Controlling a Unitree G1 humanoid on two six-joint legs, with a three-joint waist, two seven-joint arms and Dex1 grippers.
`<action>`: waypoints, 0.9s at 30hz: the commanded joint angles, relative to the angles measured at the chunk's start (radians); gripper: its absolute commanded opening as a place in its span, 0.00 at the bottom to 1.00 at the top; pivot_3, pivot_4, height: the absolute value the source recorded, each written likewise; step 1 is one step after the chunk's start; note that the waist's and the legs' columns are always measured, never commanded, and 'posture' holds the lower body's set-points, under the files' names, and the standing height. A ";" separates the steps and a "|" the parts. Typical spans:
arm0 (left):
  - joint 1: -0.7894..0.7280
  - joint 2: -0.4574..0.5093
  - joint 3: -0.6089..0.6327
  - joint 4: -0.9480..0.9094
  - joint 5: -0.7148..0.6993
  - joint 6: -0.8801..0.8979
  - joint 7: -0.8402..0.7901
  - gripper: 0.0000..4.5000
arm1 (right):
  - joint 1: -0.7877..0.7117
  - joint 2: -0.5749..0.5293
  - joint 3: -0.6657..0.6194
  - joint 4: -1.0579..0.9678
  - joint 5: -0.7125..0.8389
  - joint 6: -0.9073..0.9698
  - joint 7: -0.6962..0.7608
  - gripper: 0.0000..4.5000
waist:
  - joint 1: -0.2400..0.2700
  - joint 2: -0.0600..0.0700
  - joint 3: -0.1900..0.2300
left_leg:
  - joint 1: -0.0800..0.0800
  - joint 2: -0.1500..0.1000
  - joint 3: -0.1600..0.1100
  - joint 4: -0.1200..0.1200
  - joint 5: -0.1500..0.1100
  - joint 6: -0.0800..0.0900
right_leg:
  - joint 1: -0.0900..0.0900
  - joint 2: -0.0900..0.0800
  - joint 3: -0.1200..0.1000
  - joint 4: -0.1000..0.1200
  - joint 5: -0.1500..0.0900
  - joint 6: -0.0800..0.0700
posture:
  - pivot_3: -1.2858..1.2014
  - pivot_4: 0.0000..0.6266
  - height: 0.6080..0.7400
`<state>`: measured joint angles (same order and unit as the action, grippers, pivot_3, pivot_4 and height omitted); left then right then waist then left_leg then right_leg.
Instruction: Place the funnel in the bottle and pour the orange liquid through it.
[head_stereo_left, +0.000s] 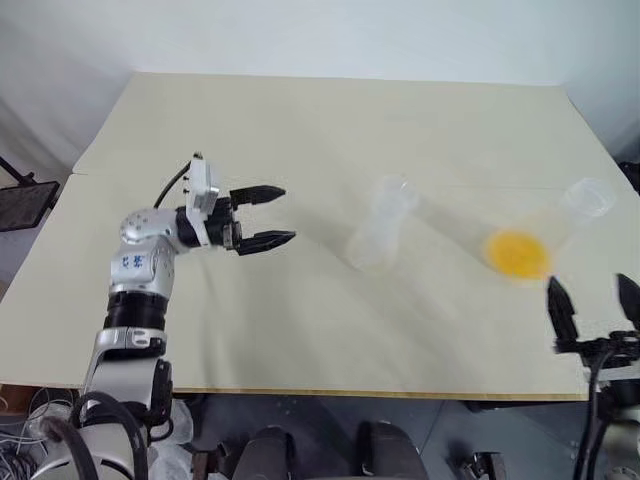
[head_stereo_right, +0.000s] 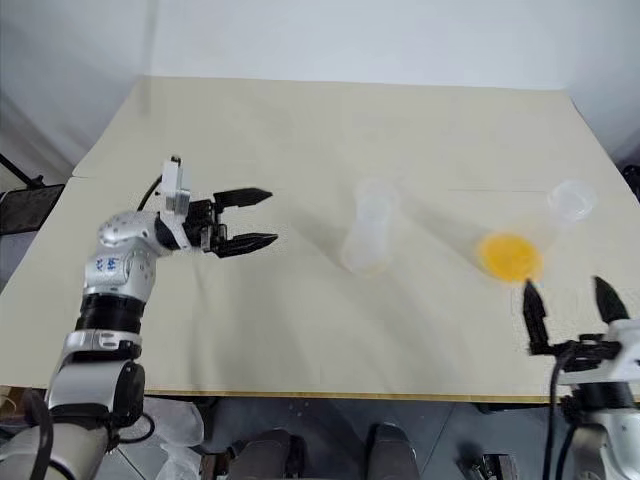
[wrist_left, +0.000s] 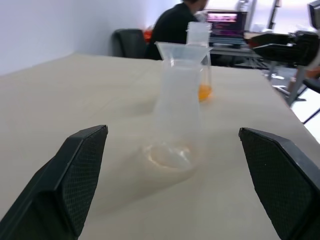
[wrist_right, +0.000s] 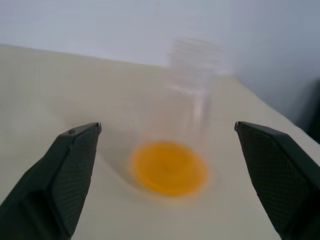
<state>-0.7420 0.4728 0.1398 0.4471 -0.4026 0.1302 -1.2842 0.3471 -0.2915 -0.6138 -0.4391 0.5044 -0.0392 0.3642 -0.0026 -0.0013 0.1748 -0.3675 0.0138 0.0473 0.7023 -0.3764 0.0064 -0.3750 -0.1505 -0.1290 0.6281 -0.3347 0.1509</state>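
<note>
Your left gripper, left of centre, and right gripper, at the lower right, are both gaping empty. The funnel is already sitting in the bottle mid-frame; the orange liquid is waiting right of it on the surface, so pouring looks next.

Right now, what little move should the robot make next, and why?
Probably ease the right pincer forward around the flask holding the orange liquid and close. The funnel already sits in the bottle, the left pincer is open and empty, and the flask stands just ahead of the open right one.
</note>
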 joint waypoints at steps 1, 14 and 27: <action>0.052 0.008 0.034 -0.140 -0.070 0.051 0.036 0.99 | -0.037 -0.053 -0.053 -0.005 0.044 0.035 -0.028 1.00 | -0.002 0.001 0.000 | 0.000 0.000 -0.001 0.000 0.000 0.000 | 0.000 0.000 0.001 0.000 0.000 0.000 | 0.52 0.24 1.00; 0.220 -0.003 0.018 -0.422 -0.145 0.167 0.154 0.99 | -0.325 -0.305 -0.037 0.132 0.181 0.478 -0.115 1.00 | 0.003 0.001 -0.001 | 0.003 0.000 -0.001 -0.001 0.000 0.000 | 0.000 0.000 0.007 0.000 0.000 0.000 | 0.52 0.24 1.00; 0.280 0.007 0.017 -0.530 -0.173 0.197 0.217 0.99 | -0.590 -0.342 0.055 0.379 0.112 0.483 -0.030 1.00 | -0.002 0.002 -0.001 | 0.003 0.000 0.002 -0.002 0.000 0.000 | 0.000 0.001 0.006 0.000 0.000 0.000 | 0.52 0.24 1.00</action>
<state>-0.4647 0.4716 0.1480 -0.0366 -0.5515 0.3273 -1.0736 -0.2296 -0.6154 -0.5502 -0.0683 0.6299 0.4746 0.3199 -0.0043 0.0003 0.1740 -0.3642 0.0139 0.0497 0.7006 -0.3765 0.0066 -0.3751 -0.1501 -0.1227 0.6279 -0.3347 0.1509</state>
